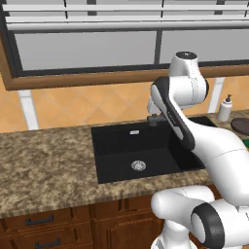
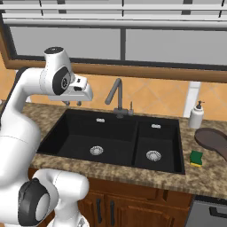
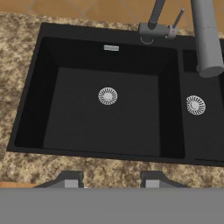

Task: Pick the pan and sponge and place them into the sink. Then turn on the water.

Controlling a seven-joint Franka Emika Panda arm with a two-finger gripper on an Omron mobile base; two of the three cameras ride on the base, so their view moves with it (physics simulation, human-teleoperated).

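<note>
2 items not yet in the sink [image 2: 71, 133], claw empty above the big basin.

Gripper [image 2: 72, 103] hangs over the left basin, fingers spread wide on nothing, probably a start pose. Pan [image 2: 215, 142] and sponge [image 2: 196, 157] lie on the granite counter [image 2: 208, 173] right of the sink, well apart from the claw. Faucet [image 2: 115, 95] is dry; no water runs, sensibly saved for last.

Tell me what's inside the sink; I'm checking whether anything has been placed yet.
The sink holds nothing but its two silver drains. The arm covers part of it in the left base view.
</note>
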